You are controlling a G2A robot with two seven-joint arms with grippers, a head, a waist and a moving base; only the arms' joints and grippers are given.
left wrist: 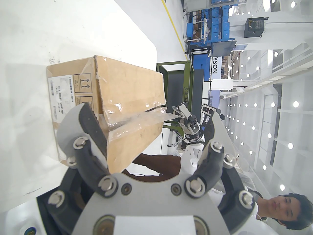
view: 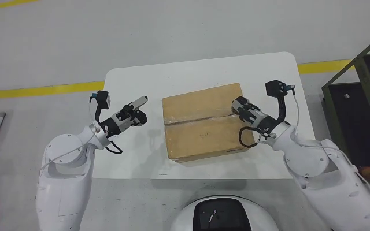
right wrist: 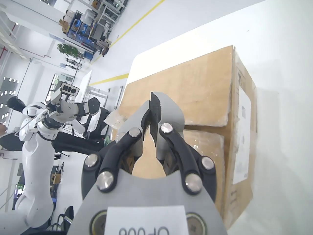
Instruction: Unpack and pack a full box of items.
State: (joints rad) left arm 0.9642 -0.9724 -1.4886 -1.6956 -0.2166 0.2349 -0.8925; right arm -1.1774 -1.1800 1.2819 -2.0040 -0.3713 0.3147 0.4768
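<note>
The closed cardboard box (view: 201, 124) lies on the table (view: 133, 81) between our grippers. Our right gripper (view: 236, 106), fingers pinched together, sits at one end of the taped seam (view: 196, 120), which runs straight away from it. Our left gripper (view: 143, 110), spread wide, hovers beyond the far end.

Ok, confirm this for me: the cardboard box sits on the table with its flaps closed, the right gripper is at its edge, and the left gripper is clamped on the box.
Wrong about the left gripper: it isn't clamped on anything. The top view shows it open beside the box, with bare table between them. The rest stands: flaps closed, right gripper at the box's edge.
</note>
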